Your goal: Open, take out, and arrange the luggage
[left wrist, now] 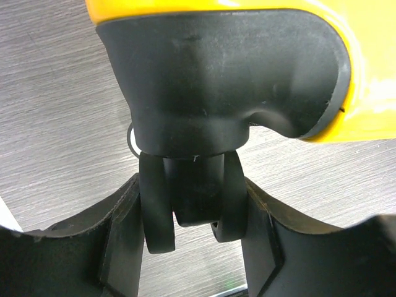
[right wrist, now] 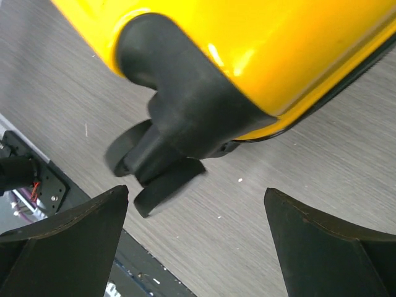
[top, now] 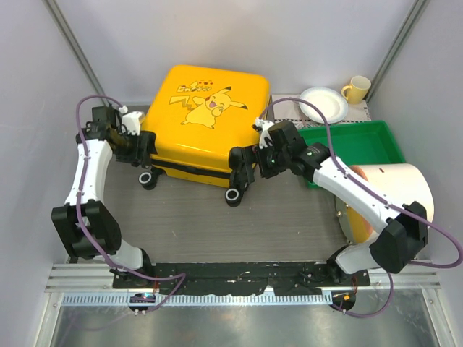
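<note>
You worked at a grey wood-grain table (top: 289, 224), closed in by a plain pale left wall (top: 29, 87), far wall (top: 217, 29) and right wall (top: 434, 79). A grey metal strut (top: 72, 43) slanted in each far corner. A ribbed aluminium rail (top: 239, 300) ran along the near edge. The light was soft and even.

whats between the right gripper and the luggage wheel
Just bare grey tabletop, in the right wrist view; the right gripper sits short of the wheel.
</note>
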Controlling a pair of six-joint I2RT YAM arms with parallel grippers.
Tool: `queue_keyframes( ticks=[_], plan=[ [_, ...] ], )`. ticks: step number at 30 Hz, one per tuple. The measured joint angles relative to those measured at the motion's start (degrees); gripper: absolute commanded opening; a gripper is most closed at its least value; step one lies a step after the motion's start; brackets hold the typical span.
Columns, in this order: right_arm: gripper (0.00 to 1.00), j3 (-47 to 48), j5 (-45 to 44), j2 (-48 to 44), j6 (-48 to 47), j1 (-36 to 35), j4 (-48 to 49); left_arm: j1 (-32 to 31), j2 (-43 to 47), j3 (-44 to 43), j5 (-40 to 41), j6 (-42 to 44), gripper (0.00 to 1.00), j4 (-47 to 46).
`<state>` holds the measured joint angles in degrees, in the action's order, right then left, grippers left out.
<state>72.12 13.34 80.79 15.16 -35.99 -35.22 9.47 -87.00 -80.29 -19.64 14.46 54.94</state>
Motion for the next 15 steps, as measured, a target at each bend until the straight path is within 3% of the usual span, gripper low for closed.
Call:
queue_keyframes(
  ticks=[3,10,15],
  plan=[
    [0.99,0.50,0.20,0.37,1.22,-1.46,0.07,0.00,0.28,0.44,-0.37,-0.04,0.00,-0.39],
    [1.00,3.63,-2.23,3.30,1.70,-1.95,0.24,0.00,6.16,8.02,-0.28,0.96,0.00,-6.32],
    [1.00,8.22,-5.44,7.67,1.81,-1.68,-0.52,-0.26,18.71,19.61,1.03,-5.01,0.00,-12.04]
  ],
)
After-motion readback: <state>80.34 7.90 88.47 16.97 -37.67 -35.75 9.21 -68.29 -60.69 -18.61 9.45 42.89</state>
